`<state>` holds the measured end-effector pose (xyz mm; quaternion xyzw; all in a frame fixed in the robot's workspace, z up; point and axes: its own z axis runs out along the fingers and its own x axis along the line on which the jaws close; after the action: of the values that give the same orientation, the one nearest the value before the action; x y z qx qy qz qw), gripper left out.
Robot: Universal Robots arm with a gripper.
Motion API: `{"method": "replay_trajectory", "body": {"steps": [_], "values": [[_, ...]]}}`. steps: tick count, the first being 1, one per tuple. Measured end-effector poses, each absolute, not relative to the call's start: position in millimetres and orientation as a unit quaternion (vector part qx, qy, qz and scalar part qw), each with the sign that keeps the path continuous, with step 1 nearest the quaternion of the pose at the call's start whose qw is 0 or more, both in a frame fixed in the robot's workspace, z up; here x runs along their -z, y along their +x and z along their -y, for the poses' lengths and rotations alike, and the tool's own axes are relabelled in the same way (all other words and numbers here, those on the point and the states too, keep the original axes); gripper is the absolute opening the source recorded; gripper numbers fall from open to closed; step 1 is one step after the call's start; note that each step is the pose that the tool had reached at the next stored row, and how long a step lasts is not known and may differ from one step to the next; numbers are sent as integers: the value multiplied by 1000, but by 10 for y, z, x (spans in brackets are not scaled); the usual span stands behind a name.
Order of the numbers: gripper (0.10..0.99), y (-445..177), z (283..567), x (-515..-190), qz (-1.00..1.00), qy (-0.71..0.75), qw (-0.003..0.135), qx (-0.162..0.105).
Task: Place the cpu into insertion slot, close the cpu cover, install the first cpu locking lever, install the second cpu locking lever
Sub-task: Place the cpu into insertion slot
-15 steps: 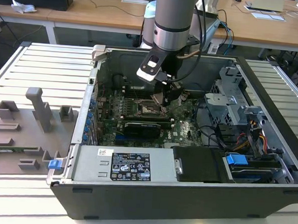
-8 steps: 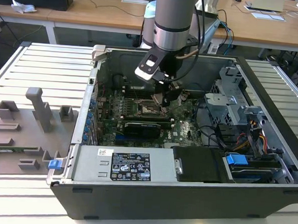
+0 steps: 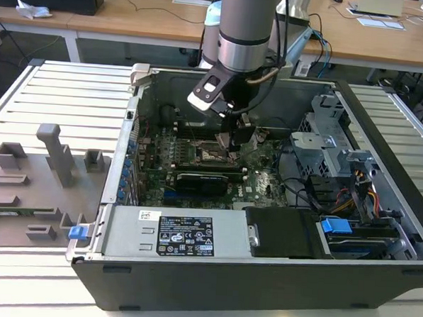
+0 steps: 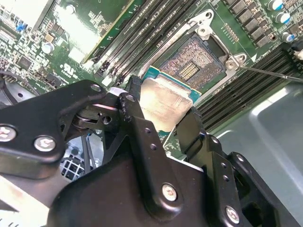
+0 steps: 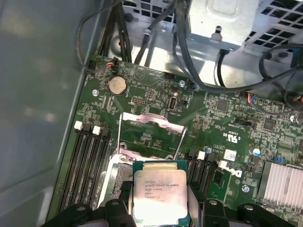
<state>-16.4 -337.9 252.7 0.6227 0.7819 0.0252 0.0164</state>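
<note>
My gripper [image 4: 163, 111] is shut on the cpu [image 4: 165, 101], a flat square chip with a silvery top, its two black fingers on opposite edges. The chip hangs tilted just above the insertion slot [image 4: 191, 59], whose dark contact field lies uncovered inside its metal rim. In the first wrist view the cpu [image 5: 160, 194] sits between the fingers [image 5: 124, 201], and beyond it the cpu cover [image 5: 152, 117] stands swung up. A thin lever rod [image 4: 265, 73] sticks out beside the slot. In the exterior view the gripper [image 3: 233, 142] is low inside the open computer case, over the slot [image 3: 210, 153].
Long black memory slots [image 4: 142, 33] flank the socket on both sides. A black expansion card [image 3: 203, 179] lies nearer the power supply [image 3: 182, 235]. Cables and a metal drive cage [image 3: 326, 136] fill the exterior view's right. A grey fixture plate [image 3: 33, 185] lies outside the case.
</note>
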Motion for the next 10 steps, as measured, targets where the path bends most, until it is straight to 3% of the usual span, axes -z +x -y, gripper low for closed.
{"method": "replay_trajectory", "body": {"steps": [10], "values": [[545,-164,3379,-2526,-748,663,18,-24]]}}
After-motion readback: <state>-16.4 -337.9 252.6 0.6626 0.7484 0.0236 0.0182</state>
